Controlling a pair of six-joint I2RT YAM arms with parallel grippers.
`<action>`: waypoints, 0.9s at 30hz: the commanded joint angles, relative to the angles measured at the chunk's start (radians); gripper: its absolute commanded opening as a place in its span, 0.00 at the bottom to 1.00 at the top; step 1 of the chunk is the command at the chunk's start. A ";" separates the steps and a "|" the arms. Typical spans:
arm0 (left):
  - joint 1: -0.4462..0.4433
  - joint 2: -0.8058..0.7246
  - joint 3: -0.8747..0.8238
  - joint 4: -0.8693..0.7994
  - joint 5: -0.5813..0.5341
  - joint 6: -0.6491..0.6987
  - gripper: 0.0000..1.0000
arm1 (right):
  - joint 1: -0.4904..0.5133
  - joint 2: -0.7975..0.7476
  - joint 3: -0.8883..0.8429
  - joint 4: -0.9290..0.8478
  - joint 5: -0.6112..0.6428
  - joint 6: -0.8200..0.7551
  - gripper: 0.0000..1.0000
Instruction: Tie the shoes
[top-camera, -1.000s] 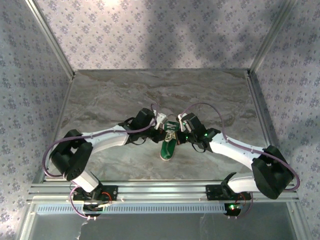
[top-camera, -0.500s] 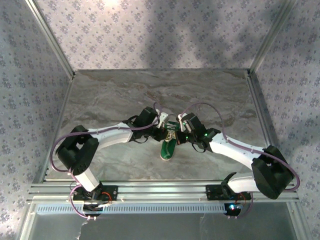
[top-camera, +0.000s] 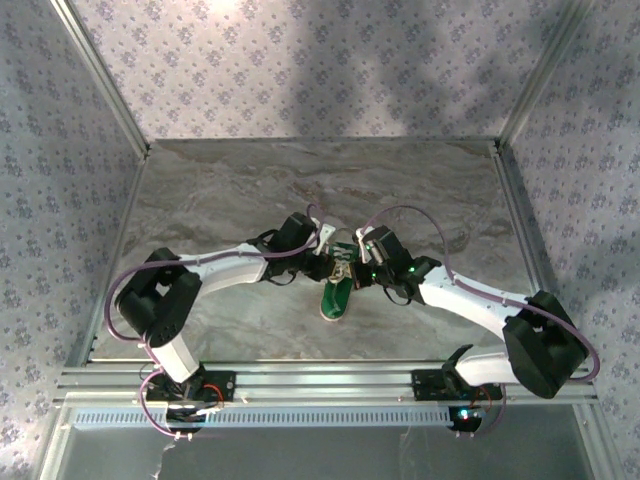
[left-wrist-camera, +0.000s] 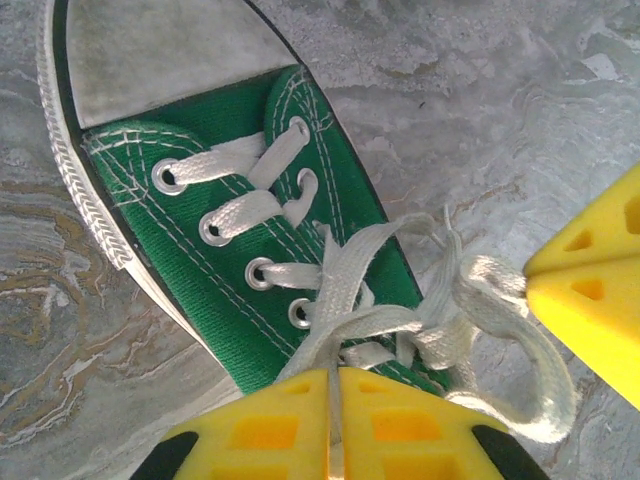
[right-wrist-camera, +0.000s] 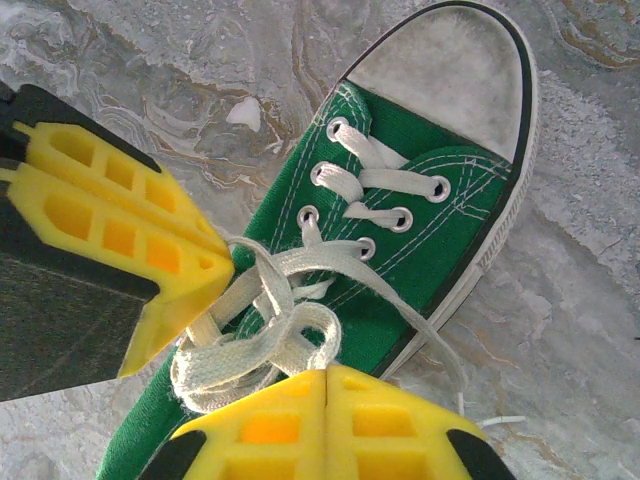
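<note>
- Small green canvas sneaker (top-camera: 335, 295) with a white rubber toe cap (left-wrist-camera: 150, 50) and a white ribbed sole edge. From my overhead feed it lies about midway between the left and right edges of the worktop, between its centre and its near edge. The toe points toward the far edge, and the heel end is clear of the two arms.
- Grey marbled stone-look worktop (top-camera: 220, 190), bare around the sneaker.
- Flat white laces (right-wrist-camera: 375, 180), threaded through metal eyelets in crossing rows up the front. Above the top eyelets they bunch into a loose tangle with one open loop hanging off the shoe's side.
- Left pincer (left-wrist-camera: 335, 378), with blocky yellow plastic fingers (left-wrist-camera: 410, 425). I see them pressed together, clamped on a strand of the laces that runs straight into the seam between them.
- Right pincer (right-wrist-camera: 327, 372), with matching yellow fingers, also pressed together. The bunched loop of the laces goes in under their tips, so I read it as clamped on the laces.
- The two pincers sit close together, one on each side of the tangle at the top of the lacing.
</note>
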 joint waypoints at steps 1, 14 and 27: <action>0.005 0.013 0.032 -0.026 0.006 0.008 0.12 | 0.006 -0.006 0.015 0.000 0.010 -0.007 0.00; 0.005 0.019 0.035 -0.029 0.021 0.008 0.23 | 0.008 -0.002 0.014 0.003 0.008 -0.009 0.00; -0.003 0.082 0.065 -0.072 0.046 0.030 0.21 | 0.008 0.005 0.012 0.006 0.008 -0.009 0.00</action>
